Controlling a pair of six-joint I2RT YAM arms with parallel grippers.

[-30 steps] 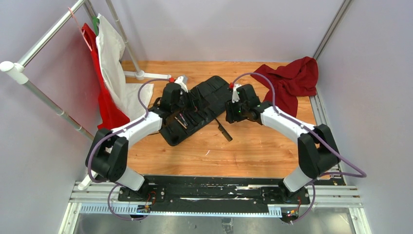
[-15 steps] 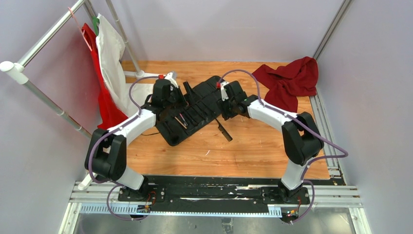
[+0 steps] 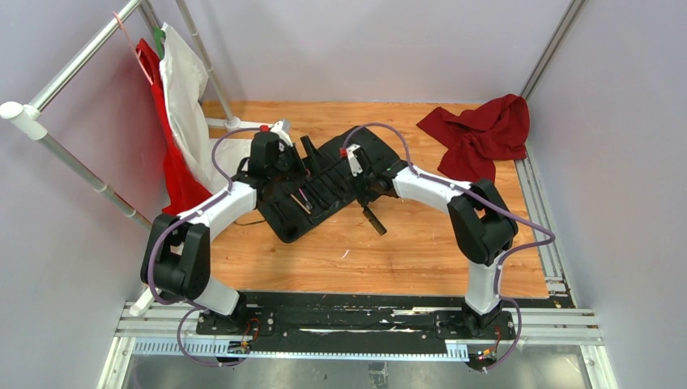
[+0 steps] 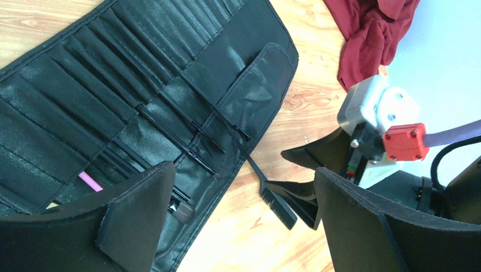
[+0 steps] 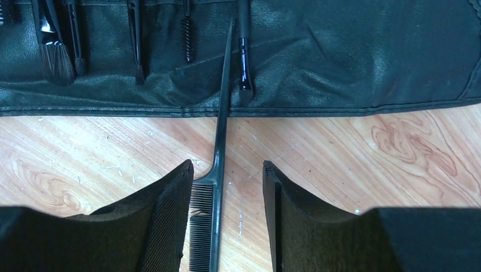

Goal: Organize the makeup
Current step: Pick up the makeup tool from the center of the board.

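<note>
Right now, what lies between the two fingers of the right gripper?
The black comb: its toothed end lies on the wooden table inside the open right gripper, its thin tail reaching onto the black case. The right wrist view shows it.

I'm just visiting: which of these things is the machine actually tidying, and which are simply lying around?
For the job: slim black makeup brushes; thin black tail comb; pink-handled tool; long black slotted fabric case holding them.
Just lying about: crumpled dark red cloth; white cloth and red garment hanging on the white pipe rack.
</note>
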